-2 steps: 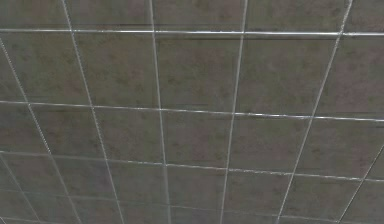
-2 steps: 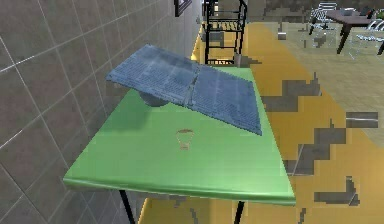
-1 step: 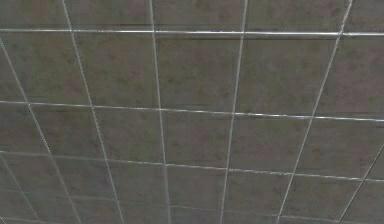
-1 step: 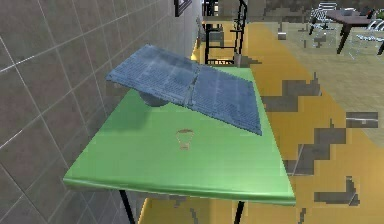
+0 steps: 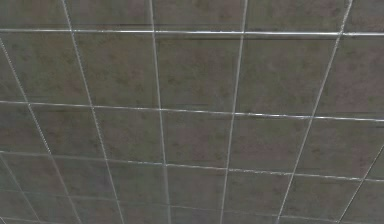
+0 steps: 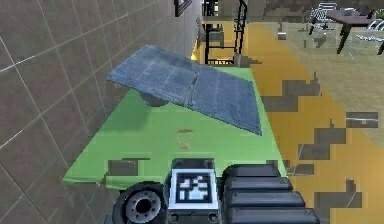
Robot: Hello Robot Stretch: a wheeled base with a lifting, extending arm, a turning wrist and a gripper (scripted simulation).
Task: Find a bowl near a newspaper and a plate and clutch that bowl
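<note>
Jaws: their dark body sits at the arm side view's bottom edge, just left of the white marker [image 6: 195, 190]. You can't make out the fingers, so I cannot tell whether they're apart or together, or whether they carry anything.
Arm: the ribbed dark bar [image 6: 262, 195] is just right of that marker.
Desk: the green desk [image 6: 125, 145] starts right beyond the jaws and runs outward along the tiled side wall.
Sheet: a big blue-grey sheet [image 6: 205, 92], newspaper by the look of it, lies farther out than the jaws. Its long axis runs slantwise across the desk, and the far corner is propped up.
Likely bowl: a grey rounded shape [image 6: 152, 99] is tucked under that raised corner, touching it. It lies out beyond the jaws and slightly toward the picture's left.
Look: low, grey and curved underneath, with most of it hidden by the sheet. I'd call it a bowl only as a guess.
Speck: a small reddish mark [image 6: 183, 131] sits between the jaws and the sheet, too small to name.
Ahead: a grey tiled wall [image 5: 190, 110], close up.
Next: I judge you'll need to reach out and a touch leftward, and the sheet is in your way.
</note>
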